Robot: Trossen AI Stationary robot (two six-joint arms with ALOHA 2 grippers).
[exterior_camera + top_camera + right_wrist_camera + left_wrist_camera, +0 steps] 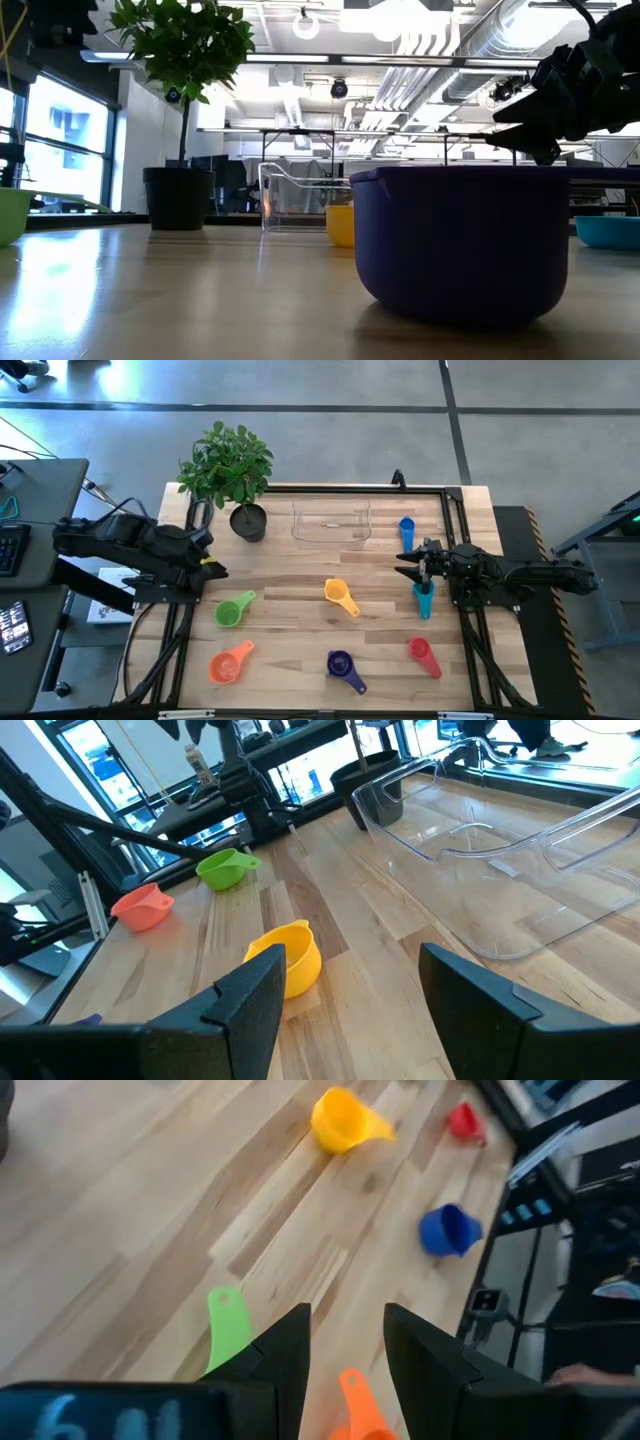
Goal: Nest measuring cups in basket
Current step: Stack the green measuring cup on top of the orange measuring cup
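Toward the far edge of the wooden table (300, 585) you find the clear basket (332, 524), with no cup inside it. Just to its right lies the blue cup (406, 527); the teal cup (423, 601) sits further forward on that side. In front of the basket rests the yellow cup (340, 596), with green (234, 610), orange (229, 663), purple (343, 666) and red (422, 654) cups spread nearer you. A potted plant (230, 475) stands left of the basket. Your right gripper (408, 562) hovers right of the basket, jaws apart and holding nothing. Your left gripper (218, 568) is in motion left of it, jaws apart too.
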